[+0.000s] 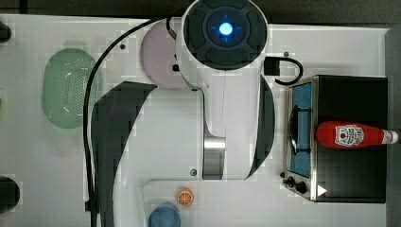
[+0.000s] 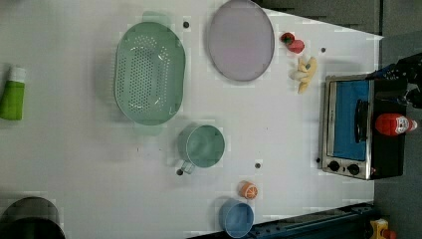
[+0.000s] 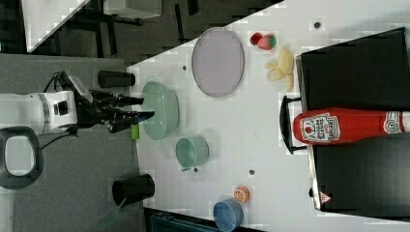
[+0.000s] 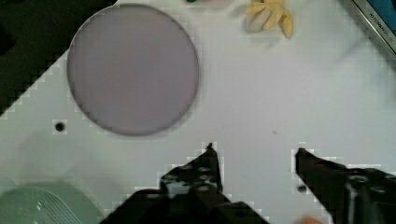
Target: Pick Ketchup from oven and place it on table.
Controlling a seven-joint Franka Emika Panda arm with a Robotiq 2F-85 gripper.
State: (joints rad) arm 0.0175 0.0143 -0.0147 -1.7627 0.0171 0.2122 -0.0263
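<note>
The ketchup (image 1: pixel 350 135) (image 2: pixel 393 124) (image 3: pixel 338 126), a red bottle with a white label and cap, lies on the black top of the oven (image 1: pixel 352 94) (image 2: pixel 348 124) (image 3: pixel 358 63), cap toward the top view's right. The oven's blue glass door is shut. It stands at the right end of the white table (image 1: pixel 47 156) (image 2: pixel 278 124) (image 3: pixel 241 121) (image 4: pixel 261 93) in the top view. My gripper (image 4: pixel 254 149) (image 3: pixel 145 107) is open with nothing between its fingers. It hangs high over the table near the purple plate, far from the ketchup.
A pale purple plate (image 4: pixel 133 70) (image 2: pixel 241 40), a banana (image 2: pixel 304 73) and a strawberry (image 2: pixel 294 45) lie near the oven. A green colander (image 2: pixel 149 72), teal mug (image 2: pixel 201 145), blue bowl (image 2: pixel 237 217) and orange half (image 2: pixel 248 189) are spread over the table. A green bottle (image 2: pixel 12 94) lies far off.
</note>
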